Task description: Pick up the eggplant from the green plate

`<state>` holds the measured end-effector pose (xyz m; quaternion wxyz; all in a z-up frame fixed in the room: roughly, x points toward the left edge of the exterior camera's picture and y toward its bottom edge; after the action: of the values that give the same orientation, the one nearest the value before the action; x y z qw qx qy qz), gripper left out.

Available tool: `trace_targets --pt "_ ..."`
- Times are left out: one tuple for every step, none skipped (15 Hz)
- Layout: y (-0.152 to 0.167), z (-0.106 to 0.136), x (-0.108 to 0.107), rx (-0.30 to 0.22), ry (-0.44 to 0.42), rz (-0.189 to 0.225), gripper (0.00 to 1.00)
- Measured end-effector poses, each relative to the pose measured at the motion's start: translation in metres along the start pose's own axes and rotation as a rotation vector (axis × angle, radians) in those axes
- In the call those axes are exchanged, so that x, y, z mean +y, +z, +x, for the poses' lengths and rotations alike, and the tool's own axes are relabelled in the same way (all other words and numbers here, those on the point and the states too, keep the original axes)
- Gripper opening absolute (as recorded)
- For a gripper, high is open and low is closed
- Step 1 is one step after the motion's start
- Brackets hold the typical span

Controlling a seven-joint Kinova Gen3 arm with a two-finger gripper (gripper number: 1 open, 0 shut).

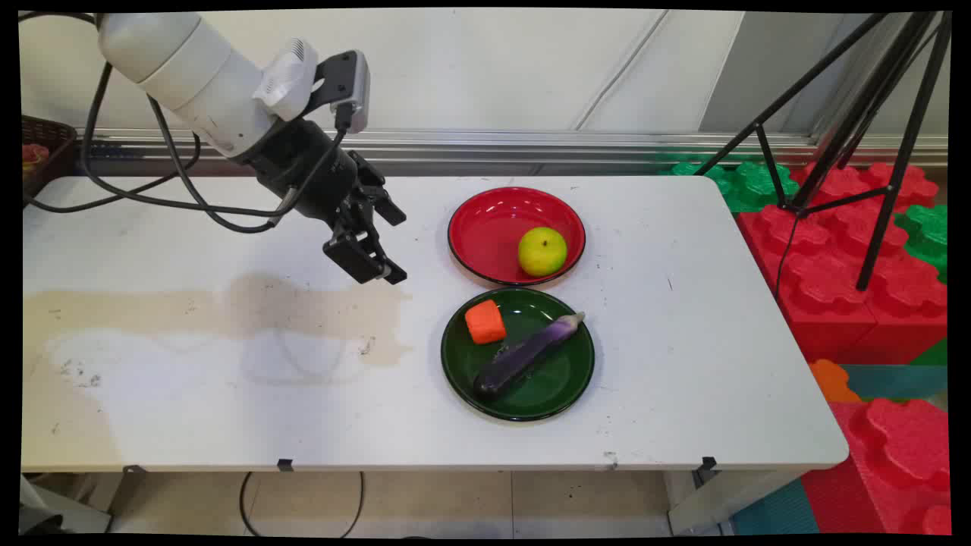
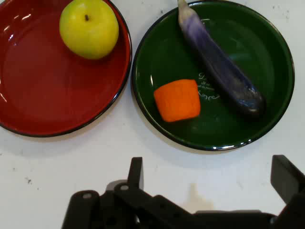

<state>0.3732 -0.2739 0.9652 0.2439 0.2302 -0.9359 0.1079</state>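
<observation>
Well, claw: the black claw (image 1: 387, 243) (image 2: 209, 167) hung over bare table (image 1: 683, 341), tilted down toward the two plates, with black cables (image 1: 152, 189) trailing behind it.
Claw state: its two fingers stood wide apart, with nothing between them and nothing touching them.
Ahead of the claw, one side: a red plate (image 1: 470, 220) (image 2: 28, 95) lay a little way off, with a yellow-green apple (image 1: 542, 251) (image 2: 89, 28) sitting in the part of it farthest from the claw.
Ahead of the claw, other side: a green plate (image 1: 561, 379) (image 2: 267, 57) lay just beside the red one, the rims close but seemingly not touching.
Nearest thing: an orange carrot chunk (image 1: 485, 321) (image 2: 177, 100) sat in the green plate on the side facing the claw.
Beyond the chunk: a purple eggplant (image 1: 527, 354) (image 2: 219, 62) lay slantwise across the same plate, just beside the chunk and apart from it.
Below and behind the claw: a pale brown shadow (image 1: 318, 311) spread over the tabletop.
</observation>
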Motion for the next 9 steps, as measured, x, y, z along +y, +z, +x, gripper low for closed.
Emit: trace_targets --pt "-0.001 0.0 0.0 0.002 -0.003 0.0 1.0" --pt "-0.002 0.001 0.001 0.006 -0.005 0.0 1.0" --pt "-0.003 0.001 0.001 0.01 -0.005 -0.003 1.0" --pt "-0.005 0.002 0.002 0.012 -0.004 -0.006 1.0" --pt "-0.006 0.003 0.004 0.014 -0.003 -0.011 1.0" --pt "-0.007 0.005 0.005 0.015 -0.004 -0.016 1.0" --pt "-0.008 0.006 0.007 0.018 -0.006 -0.022 1.0" --pt "-0.008 0.009 0.009 0.018 -0.01 -0.027 1.0" --pt "-0.009 0.012 0.011 0.017 -0.013 -0.03 1.0"
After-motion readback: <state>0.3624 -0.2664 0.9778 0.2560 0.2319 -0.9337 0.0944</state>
